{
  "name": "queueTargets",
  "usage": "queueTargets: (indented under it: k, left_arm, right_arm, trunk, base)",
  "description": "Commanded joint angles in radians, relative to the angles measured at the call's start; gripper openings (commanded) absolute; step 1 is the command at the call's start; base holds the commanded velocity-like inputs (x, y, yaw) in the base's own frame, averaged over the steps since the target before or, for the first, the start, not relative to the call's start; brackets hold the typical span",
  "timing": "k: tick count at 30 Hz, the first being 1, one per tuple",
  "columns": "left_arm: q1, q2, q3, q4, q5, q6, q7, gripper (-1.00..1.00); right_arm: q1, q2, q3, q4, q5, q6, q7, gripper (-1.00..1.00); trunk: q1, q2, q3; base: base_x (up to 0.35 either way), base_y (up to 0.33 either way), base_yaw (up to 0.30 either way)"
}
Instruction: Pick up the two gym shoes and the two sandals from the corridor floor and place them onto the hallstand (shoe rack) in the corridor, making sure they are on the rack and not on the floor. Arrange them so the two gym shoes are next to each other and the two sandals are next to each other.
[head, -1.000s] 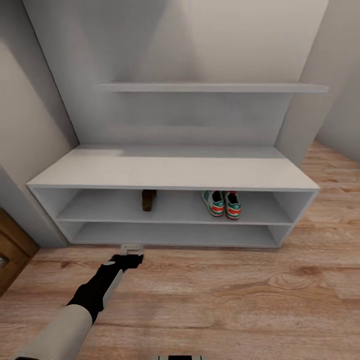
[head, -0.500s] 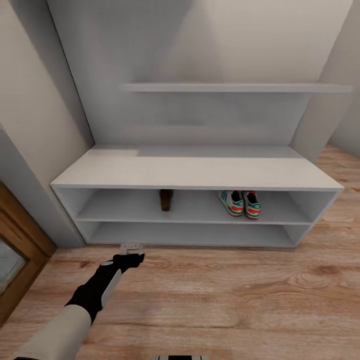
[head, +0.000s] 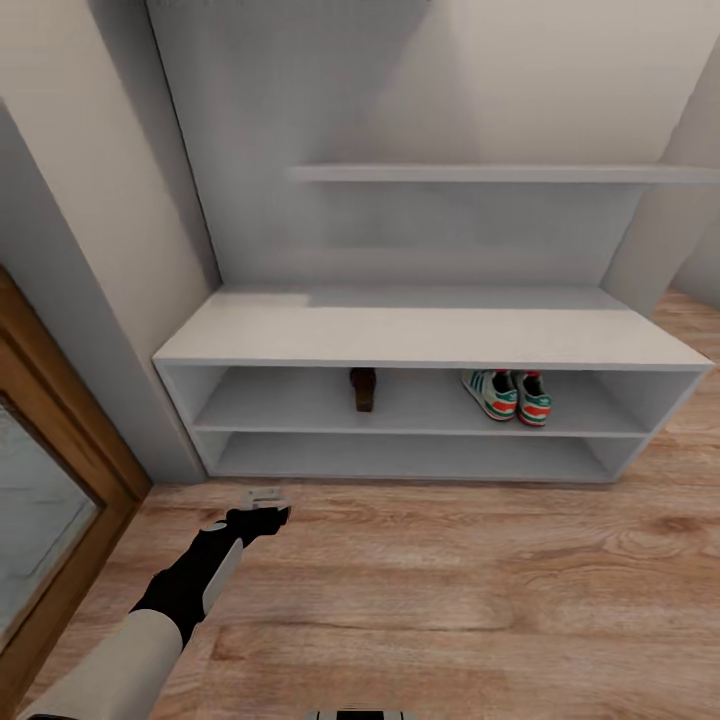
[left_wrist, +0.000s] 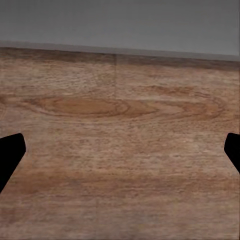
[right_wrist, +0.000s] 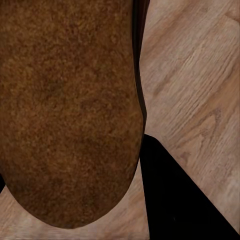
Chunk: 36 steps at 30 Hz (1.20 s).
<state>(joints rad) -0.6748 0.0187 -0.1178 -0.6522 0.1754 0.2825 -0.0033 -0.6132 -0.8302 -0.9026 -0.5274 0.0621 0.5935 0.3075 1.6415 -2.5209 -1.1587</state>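
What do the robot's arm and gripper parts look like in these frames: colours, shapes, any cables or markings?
In the head view the left arm has a cream-white lower shell, then a black forearm and wrist with a pale grey panel, ending in a small light-grey left gripper. Its fingertips are plain black wedges. No cables or markings are discernible.

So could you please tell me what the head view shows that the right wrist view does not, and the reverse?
The head view shows the hallstand, with both gym shoes side by side and one sandal on its upper shelf opening, plus the left end effector held low over the floor. The right wrist view shows, up close, the cork-like sole of a sandal beside a dark finger of the right end effector, apparently gripped. Both views share the wood-grain corridor floor.
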Motion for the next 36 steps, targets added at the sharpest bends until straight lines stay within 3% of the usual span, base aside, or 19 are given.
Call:
queueTargets:
  k: [1, 10, 20, 22, 24, 27, 30, 32, 34, 36]
  left_arm:
    - [0.0, 0.001, -0.005, -0.001, 0.01, 0.004, 0.002, 1.0]
    - [0.0, 0.001, -0.005, -0.001, 0.01, 0.004, 0.002, 1.0]
    - [0.0, 0.0, -0.007, 0.003, 0.009, 0.002, 0.001, 1.0]
    - [0.001, 0.0, -0.008, 0.026, 0.007, -0.018, -0.024, 1.0]
    - [0.002, 0.0, -0.009, 0.051, 0.005, -0.058, -0.079, 1.0]
    - [0.003, 0.005, -0.01, 0.097, 0.0, -0.159, -0.253, 1.0]
    - [0.003, 0.078, -0.011, 0.145, -0.002, -0.29, -0.617, 1.0]
    - [0.003, 0.113, -0.011, 0.15, -0.001, -0.318, -0.731, 1.0]
    - [0.003, 0.133, -0.01, 0.152, -0.001, -0.336, -0.786, 1.0]
    - [0.003, 0.137, -0.01, 0.153, -0.001, -0.339, -0.795, 1.0]
  right_arm:
    - [-0.002, 0.0, -0.006, -0.002, 0.002, 0.008, 0.004, -1.0]
    - [-0.002, 0.0, -0.006, -0.002, 0.002, 0.008, 0.004, -1.0]
    - [-0.002, 0.0, -0.005, -0.002, 0.003, 0.008, 0.004, -1.0]
    - [-0.002, 0.0, -0.005, -0.002, 0.002, 0.008, 0.004, -1.0]
    - [-0.002, 0.0, -0.005, -0.002, 0.002, 0.008, 0.004, -1.0]
    - [-0.002, 0.0, -0.005, -0.002, 0.003, 0.008, 0.004, -1.0]
    - [-0.002, 0.0, -0.005, -0.001, 0.004, 0.008, 0.004, -1.0]
    - [-0.002, 0.0, -0.004, -0.001, 0.004, 0.008, 0.004, -1.0]
    - [-0.002, 0.0, -0.004, 0.0, 0.004, 0.008, 0.004, -1.0]
    - [-0.002, 0.0, -0.004, 0.0, 0.004, 0.008, 0.004, -1.0]
  trunk:
    - [-0.001, 0.0, -0.001]
    - [-0.001, 0.0, -0.001]
    - [-0.001, 0.0, -0.001]
    - [-0.001, 0.0, -0.001]
    - [-0.001, 0.0, -0.001]
    - [-0.001, 0.0, -0.001]
    - [-0.001, 0.0, -0.001]
    - [-0.001, 0.0, -0.001]
    - [-0.001, 0.0, -0.001]
    - [-0.001, 0.0, -0.001]
  base:
    - [-0.174, 0.291, 0.0]
    - [-0.15, 0.259, 0.0]
    - [-0.116, 0.055, 0.0]
    - [-0.178, 0.052, 0.0]
    - [-0.083, 0.023, 0.0]
    - [-0.034, 0.01, 0.0]
    - [-0.007, 0.002, 0.0]
    - [-0.001, 0.0, 0.0]
    - [0.0, 0.0, 0.0]
    - [0.0, 0.0, 0.0]
